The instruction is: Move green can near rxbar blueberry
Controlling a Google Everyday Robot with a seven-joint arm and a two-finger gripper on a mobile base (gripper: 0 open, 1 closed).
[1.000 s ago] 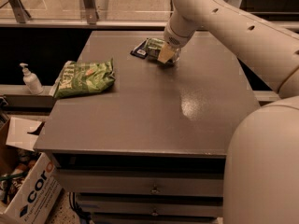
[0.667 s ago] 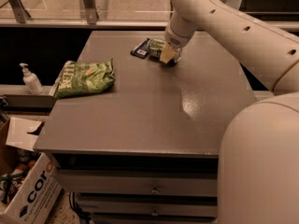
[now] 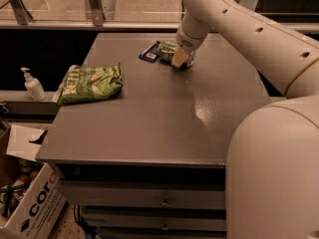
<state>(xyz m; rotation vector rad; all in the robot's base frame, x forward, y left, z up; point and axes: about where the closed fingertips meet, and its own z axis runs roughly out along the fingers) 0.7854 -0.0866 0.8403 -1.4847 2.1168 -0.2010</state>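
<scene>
The green can (image 3: pixel 167 50) lies on its side on the grey table (image 3: pixel 149 113), near the far edge. The rxbar blueberry (image 3: pixel 149 53), a flat dark wrapper, lies right beside it on the left, touching or nearly so. My gripper (image 3: pixel 181 59) is down at the can's right end, its pale fingers (image 3: pixel 178 58) covering that end of the can. The arm comes in from the upper right.
A large flat green chip bag (image 3: pixel 89 83) lies at the table's left edge. A soap pump bottle (image 3: pixel 33 85) stands on a ledge left of the table. A cardboard box (image 3: pixel 30 203) sits on the floor lower left. Drawers are under the tabletop.
The gripper and the can stay by the rxbar. The arm's lower part has shifted slightly in the foreground.
</scene>
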